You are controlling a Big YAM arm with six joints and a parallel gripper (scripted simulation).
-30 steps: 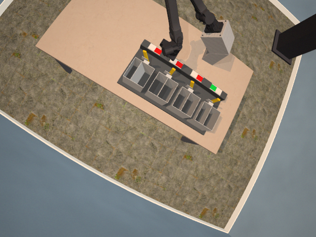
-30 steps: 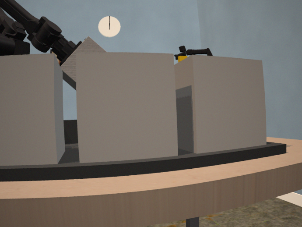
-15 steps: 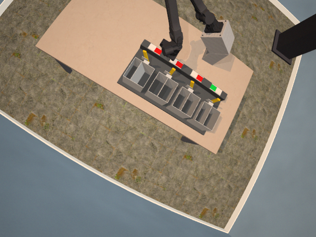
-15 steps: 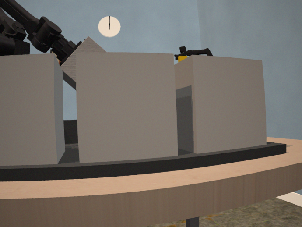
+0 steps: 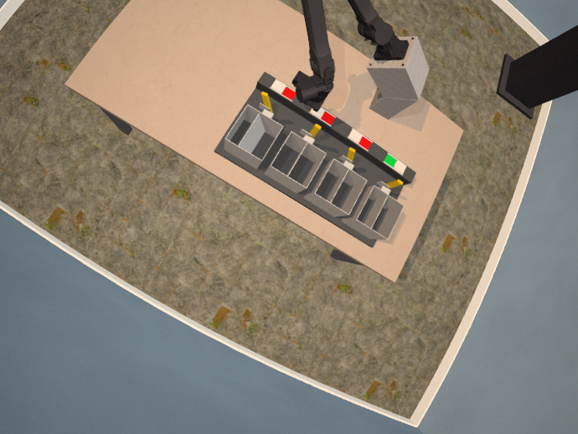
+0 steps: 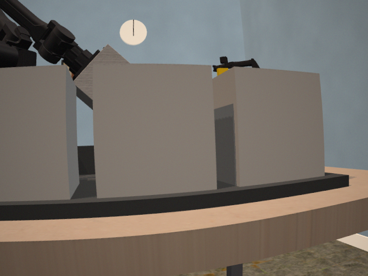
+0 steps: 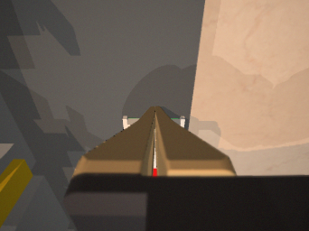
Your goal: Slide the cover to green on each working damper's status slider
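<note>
Four gray dampers (image 5: 290, 175) (image 6: 154, 127) stand in a row on the counter (image 5: 163, 93) (image 6: 178, 221). Behind them, three sliders (image 5: 328, 117) show red and the end slider (image 5: 389, 160) shows green. The tool (image 5: 317, 105) (image 6: 72, 74) (image 7: 154, 114) is pinched shut, with nothing in it, over the second slider from the other end. Farther back, a round clock (image 6: 133, 32) is on the wall.

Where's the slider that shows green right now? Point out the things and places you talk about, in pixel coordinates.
In the top view, the green-showing slider (image 5: 389, 160) is the lowest, rightmost on the dark rail (image 5: 410, 175), beside a red-showing slider (image 5: 364, 142) and nearest the smallest-looking damper (image 5: 391, 223).
</note>
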